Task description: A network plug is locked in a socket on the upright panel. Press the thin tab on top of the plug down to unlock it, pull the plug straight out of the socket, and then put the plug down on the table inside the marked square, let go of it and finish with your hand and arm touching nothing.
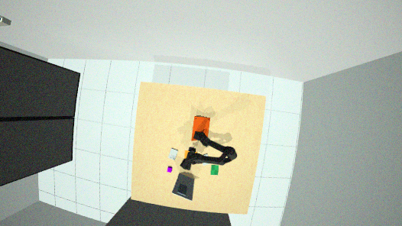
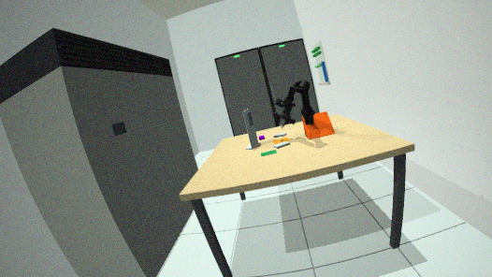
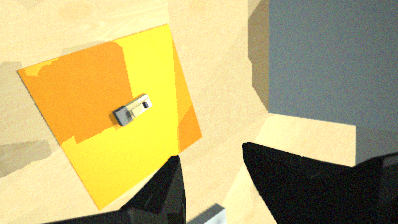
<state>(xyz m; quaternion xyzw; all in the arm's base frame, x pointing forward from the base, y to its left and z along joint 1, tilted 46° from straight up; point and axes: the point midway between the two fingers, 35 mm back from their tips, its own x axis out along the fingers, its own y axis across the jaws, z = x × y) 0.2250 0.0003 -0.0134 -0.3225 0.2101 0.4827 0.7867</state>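
Note:
The network plug (image 3: 134, 109), pale with a grey end, lies on the marked square (image 3: 95, 175) (image 1: 186, 154), inside its edges and away from the socket. The square shows yellow where lit and orange in shadow. My gripper (image 3: 211, 157) (image 1: 186, 164) (image 2: 287, 124) is open part way, with nothing between its fingers. It hangs above the table, and the plug is clear of both fingertips. The upright grey panel (image 1: 189, 181) (image 2: 251, 128) (image 3: 330, 60) stands apart from the fingers. The top and exterior views are too coarse to show the plug; the socket opening is not visible in the wrist view.
A green block (image 1: 215, 169) (image 2: 268, 153), a purple cube (image 1: 170, 169) (image 2: 261, 138) and a pale flat block (image 1: 173, 153) (image 2: 280, 135) lie around the square. Another pale block (image 2: 282, 145) (image 3: 215, 216) lies close beside it. A large orange block (image 1: 201, 124) (image 2: 320, 126) stands at the arm's base.

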